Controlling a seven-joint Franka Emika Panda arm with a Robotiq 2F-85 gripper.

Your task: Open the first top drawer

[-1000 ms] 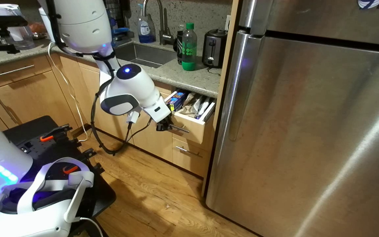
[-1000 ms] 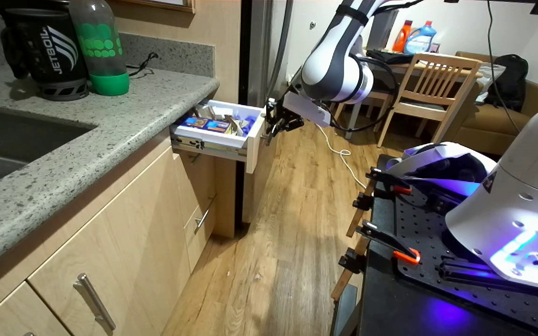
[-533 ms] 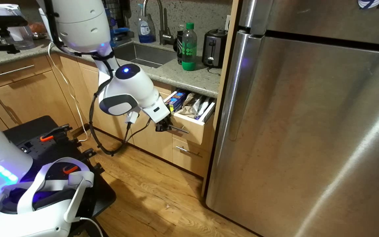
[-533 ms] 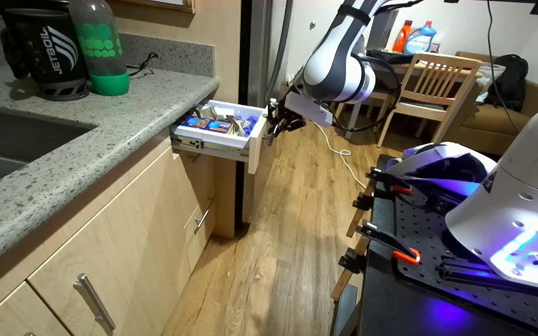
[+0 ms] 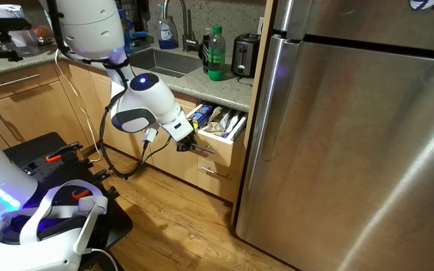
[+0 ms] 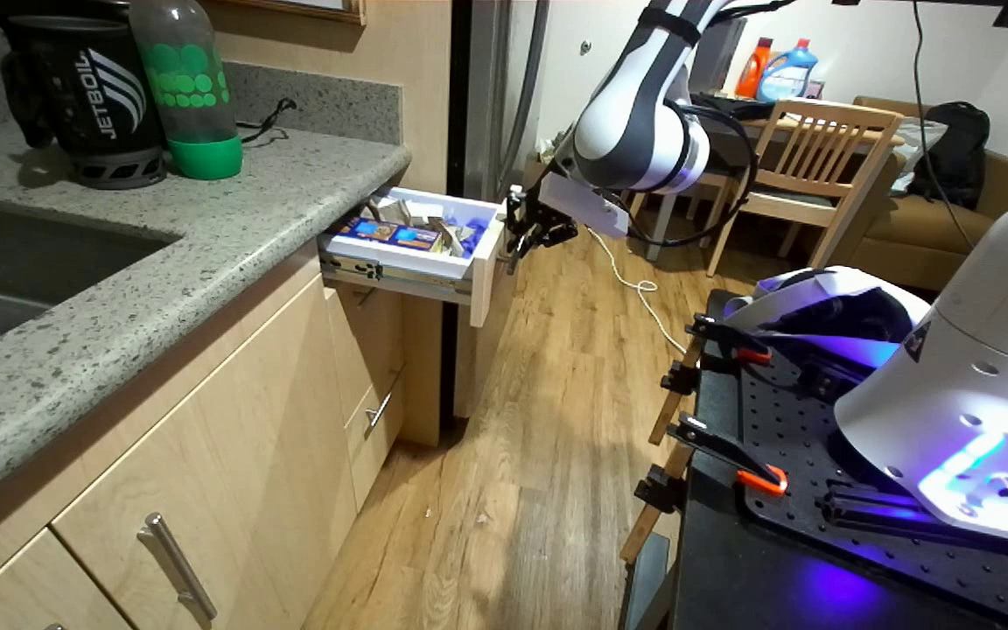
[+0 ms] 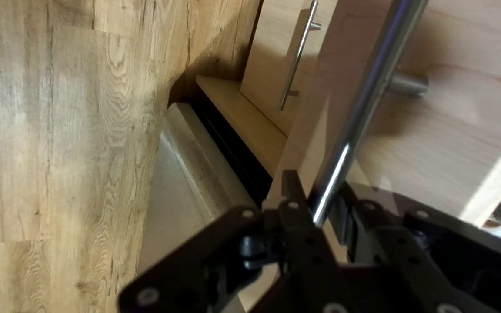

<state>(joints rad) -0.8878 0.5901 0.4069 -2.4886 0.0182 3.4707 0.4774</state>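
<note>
The first top drawer (image 5: 219, 149) is pulled out from under the counter, with its light-wood front and white inside showing. In both exterior views a blue box (image 6: 388, 234) and other packets lie inside it. My gripper (image 5: 191, 145) is at one end of the silver bar handle (image 5: 205, 149). In the wrist view the bar handle (image 7: 370, 95) runs between the two fingers of the gripper (image 7: 318, 184), which are closed around it. The drawer front (image 7: 459, 143) stands right behind the bar. In an exterior view the gripper (image 6: 514, 229) hides most of the handle.
A lower drawer (image 5: 222, 184) with its own bar handle sits shut below. The steel fridge (image 5: 345, 150) stands beside the drawer stack. The stone counter (image 5: 220, 90) overhangs it. A black table (image 6: 819, 577) with clamps and a headset (image 5: 47, 241) is around my base.
The drawer has slid a little further out from the counter. My gripper has moved back toward the robot base with it, still at the handle.
</note>
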